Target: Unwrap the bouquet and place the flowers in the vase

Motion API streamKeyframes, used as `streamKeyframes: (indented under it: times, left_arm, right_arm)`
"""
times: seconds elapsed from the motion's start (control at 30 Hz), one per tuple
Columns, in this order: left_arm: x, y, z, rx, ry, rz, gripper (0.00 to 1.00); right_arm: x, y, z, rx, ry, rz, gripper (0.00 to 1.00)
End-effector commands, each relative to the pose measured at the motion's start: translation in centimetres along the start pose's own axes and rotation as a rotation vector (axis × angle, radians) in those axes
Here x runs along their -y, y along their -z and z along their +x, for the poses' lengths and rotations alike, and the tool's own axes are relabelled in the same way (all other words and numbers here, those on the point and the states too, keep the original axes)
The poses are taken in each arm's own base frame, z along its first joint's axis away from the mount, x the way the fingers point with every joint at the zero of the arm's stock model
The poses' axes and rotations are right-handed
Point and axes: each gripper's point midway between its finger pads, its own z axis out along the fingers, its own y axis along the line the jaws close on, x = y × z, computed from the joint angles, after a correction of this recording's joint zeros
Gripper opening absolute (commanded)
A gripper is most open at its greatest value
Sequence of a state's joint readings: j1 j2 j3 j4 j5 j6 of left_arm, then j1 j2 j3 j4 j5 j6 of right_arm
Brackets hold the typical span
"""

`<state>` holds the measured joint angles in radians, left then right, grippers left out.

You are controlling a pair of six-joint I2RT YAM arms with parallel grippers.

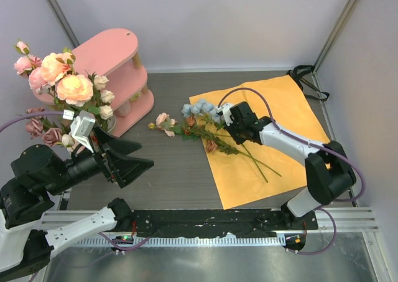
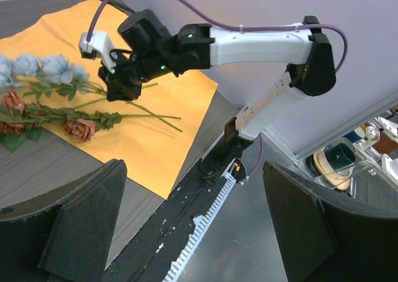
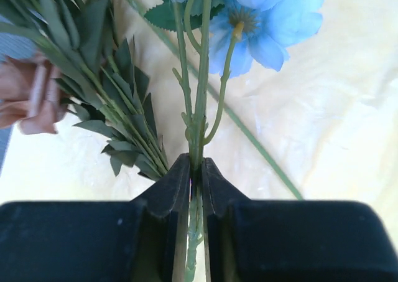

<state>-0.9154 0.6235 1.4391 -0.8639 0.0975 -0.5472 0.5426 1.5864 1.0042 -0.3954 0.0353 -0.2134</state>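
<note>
**Step in hand:** moving flowers to the vase, one stem at a time. The wrap is off. The orange sheet [image 1: 280, 108] lies flat on the surface [image 1: 168, 170], and the black ribbon [image 1: 308, 79] is at its far-right corner.

**R gripper** [image 3: 196, 167]: jaws nearly together, with the pale-blue stem [image 3: 199, 108] pinched between the tips below the blooms. The leafy spray [image 3: 106, 95] beside it is not caught.

**R arm pose:** base is off the sheet's near-right corner. Elbow is raised, forearm angles left, and the wrist sits low over the sheet's far-left part.

**L gripper** [image 1: 134, 159]: jaws wide apart and empty, above the surface well left of the sheet, pointing toward it.

**Loose flowers** [image 1: 208, 139]: lie across the sheet's left edge, some heads off the sheet, stems running toward its centre.

**Vase:** partly visible behind the L arm, well left of the sheet, where the pink/peach blooms [image 1: 62, 83] stand upright.

**Next move (est.):**
- Lift the stem clear of its neighbours.
- Carry it left off the sheet.
- Turn the stem end down for insertion.

Risk: tangled leaves may drag adjacent stems along.
</note>
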Motion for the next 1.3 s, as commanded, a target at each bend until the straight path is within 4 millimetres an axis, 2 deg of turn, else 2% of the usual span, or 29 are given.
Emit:
streamKeyframes:
  times: [0.0, 0.1, 0.23, 0.27, 0.3, 0.33, 0.37, 0.4, 0.43, 0.47, 0.5, 0.53, 0.57, 0.6, 0.63, 0.67, 0.7, 0.73, 0.8, 0.83, 0.9, 0.97, 1.13, 1.27]
  left_arm:
    - [0.8, -0.3, -1.2, 0.039, -0.001, 0.028, 0.95]
    - [0.8, -0.6, -1.3, 0.038, 0.000, 0.028, 0.95]
    - [1.1, -1.3, -1.8, 0.049, 0.011, 0.038, 0.95]
    - [1.2, -1.6, -1.8, 0.051, 0.015, 0.042, 0.96]
    - [1.3, -1.9, -1.9, 0.050, 0.019, 0.049, 0.95]
    - [1.5, -2.5, -2.2, 0.056, 0.024, 0.060, 0.95]
    - [1.7, -2.8, -2.3, 0.058, 0.036, 0.065, 0.94]
    - [1.8, -3.0, -2.5, 0.066, 0.038, 0.070, 0.85]
    - [2.1, -3.7, -2.8, 0.068, 0.038, 0.084, 0.74]
    - [2.2, -3.9, -3.0, 0.074, 0.042, 0.086, 0.64]
    - [2.3, -4.2, -3.2, 0.075, 0.045, 0.087, 0.63]
    - [2.6, -4.4, -3.8, 0.090, 0.047, 0.095, 0.62]
    - [2.6, -5.0, -3.9, 0.088, 0.054, 0.093, 0.64]
    - [2.7, -5.2, -4.0, 0.091, 0.069, 0.096, 0.66]
    - [2.8, -5.5, -4.4, 0.102, 0.075, 0.101, 0.70]
    - [2.6, -6.2, -4.2, 0.094, 0.083, 0.093, 0.78]
    - [2.5, -6.6, -4.3, 0.095, 0.092, 0.088, 0.80]
    - [2.3, -6.9, -4.2, 0.096, 0.096, 0.079, 0.83]
    - [1.6, -7.7, -4.3, 0.100, 0.088, 0.043, 0.83]
    - [1.3, -7.8, -4.4, 0.106, 0.079, 0.028, 0.83]
    - [0.5, -8.2, -4.9, 0.123, 0.066, -0.019, 0.78]
    - [-0.5, -8.5, -4.9, 0.124, 0.053, -0.071, 0.69]
    - [-0.9, -8.8, -5.0, 0.125, 0.072, -0.097, 0.55]
    - [-1.0, -9.2, -4.8, 0.124, 0.082, -0.097, 0.55]
  right_arm:
    - [3.2, 7.4, -6.4, 0.216, 0.009, 0.164, 0.01]
    - [3.4, 10.9, -7.9, 0.297, 0.002, 0.173, 0.01]
    - [1.6, 15.2, -10.6, 0.456, -0.084, 0.077, 0.01]
    - [0.0, 16.3, -11.9, 0.528, -0.090, -0.022, 0.01]
    - [-0.8, 18.2, -12.9, 0.601, -0.108, -0.073, 0.01]
    - [-1.9, 18.8, -13.2, 0.644, -0.134, -0.133, 0.01]
    - [-3.0, 20.6, -15.2, 0.756, -0.191, -0.223, 0.01]
    - [-5.0, 22.2, -15.9, 0.816, -0.192, -0.348, 0.01]
    - [-6.1, 22.8, -15.6, 0.855, -0.209, -0.423, 0.01]
    - [-6.9, 25.5, -17.6, 0.979, -0.259, -0.519, 0.01]
    - [-8.6, 26.8, -17.7, 1.013, -0.237, -0.625, 0.01]
    - [-9.3, 27.2, -17.7, 1.037, -0.245, -0.672, 0.01]
    - [-9.7, 29.0, -18.6, 1.120, -0.243, -0.713, 0.01]
    - [-11.0, 29.9, -18.8, 1.129, -0.272, -0.774, 0.01]
    - [-11.8, 30.4, -19.0, 1.143, -0.270, -0.804, 0.01]
    - [-12.8, 31.2, -19.3, 1.165, -0.255, -0.834, 0.01]
    - [-13.7, 31.5, -19.5, 1.171, -0.232, -0.840, 0.01]
    - [-15.2, 32.6, -19.8, 1.175, -0.220, -0.865, 0.01]
    - [-16.2, 33.2, -20.2, 1.187, -0.222, -0.870, 0.01]
    - [-17.2, 34.2, -20.4, 1.209, -0.221, -0.894, 0.01]
    - [-18.2, 34.8, -20.5, 1.223, -0.216, -0.921, 0.01]
    - [-19.1, 35.6, -20.6, 1.246, -0.216, -0.949, 0.01]
    - [-20.0, 36.9, -20.6, 1.288, -0.213, -0.959, 0.01]
    - [-20.7, 37.3, -20.8, 1.294, -0.188, -0.968, 0.01]
